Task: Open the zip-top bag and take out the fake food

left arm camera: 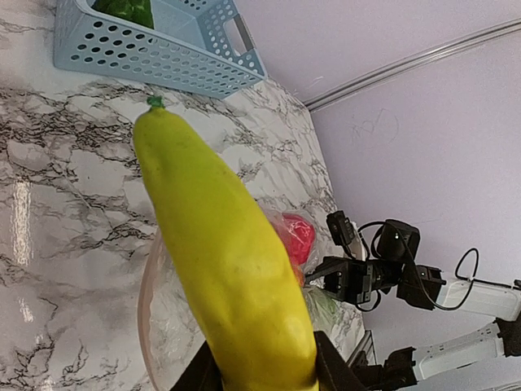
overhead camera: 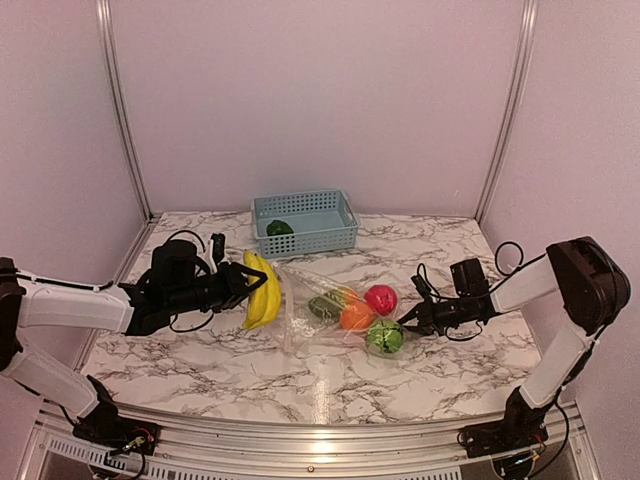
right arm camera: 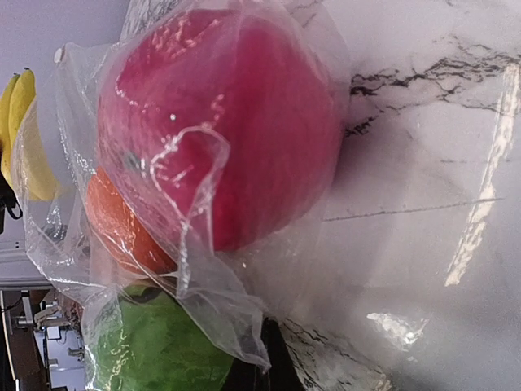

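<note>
The clear zip-top bag lies in the middle of the marble table, its mouth toward the left. Inside it are fake food pieces: a red round fruit, an orange fruit, a light green leafy piece and a dull green piece. My left gripper is shut on a bunch of two yellow bananas held just outside the bag's mouth; the bananas fill the left wrist view. My right gripper is shut on the bag's right end, pinching the plastic beside the light green piece.
A light blue slatted basket stands at the back of the table with a dark green piece in it. Pale walls close in the table on three sides. The right arm shows across from the left wrist camera.
</note>
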